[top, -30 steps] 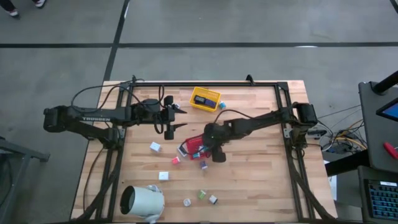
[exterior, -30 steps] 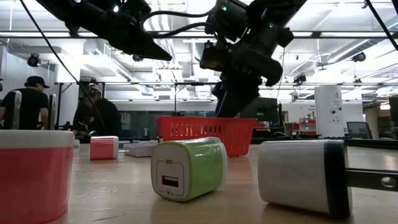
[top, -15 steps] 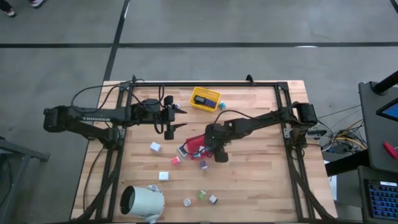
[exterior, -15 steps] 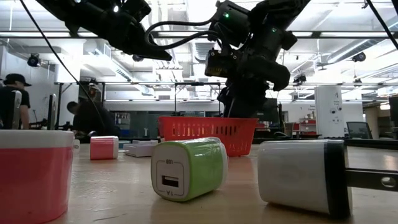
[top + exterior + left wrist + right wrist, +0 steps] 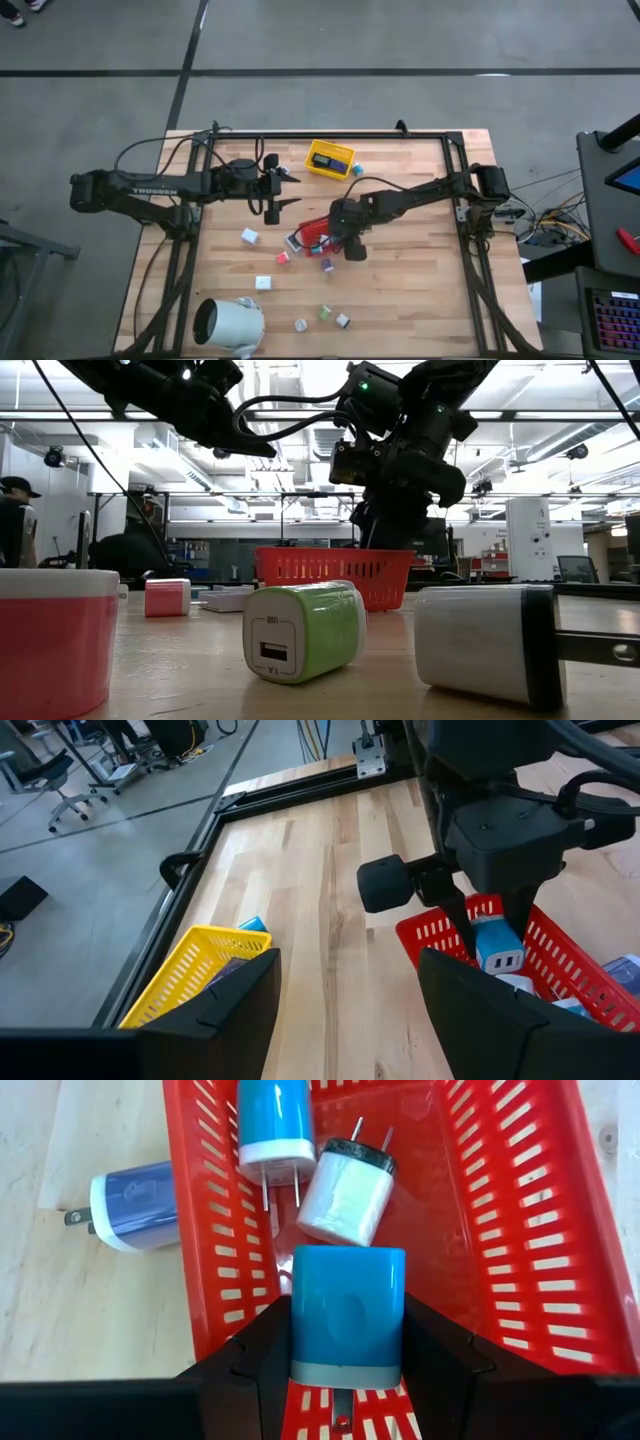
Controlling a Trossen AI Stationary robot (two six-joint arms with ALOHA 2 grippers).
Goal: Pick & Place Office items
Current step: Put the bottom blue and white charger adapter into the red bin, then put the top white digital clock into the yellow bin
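My right gripper point(image 5: 347, 1372) is shut on a teal block point(image 5: 347, 1308) and stands over the red tray point(image 5: 308, 233), also seen as red tray point(image 5: 520, 1210). Inside the tray lie a second teal block point(image 5: 272, 1120) and a white block point(image 5: 345, 1190). A navy block point(image 5: 135, 1205) lies on the wood beside the tray's wall. More small blocks are scattered toward the near edge, among them a green block point(image 5: 303, 630) and a white block point(image 5: 485, 645). My left gripper point(image 5: 285, 190) hangs open above the table's far left part, touching nothing. My right gripper pinches the teal block by its two side faces point(image 5: 300, 1330) between the two fingers point(image 5: 255, 1365). The fingers come from above, pointing down. The block's metal prong end point(image 5: 340, 1405) points back toward the wrist. It hangs over the red tray's inside point(image 5: 497, 948); whether it touches the floor I cannot tell.
A yellow tray point(image 5: 330, 158) with dark items sits near the far edge. A large white cylinder point(image 5: 228, 322) lies on its side at the near left corner. A pink block point(image 5: 167, 597) stands on the wood. People move in the room behind the table.
My right gripper, still shut on the teal block, has come down a little toward the red tray. The people in the background have shifted.
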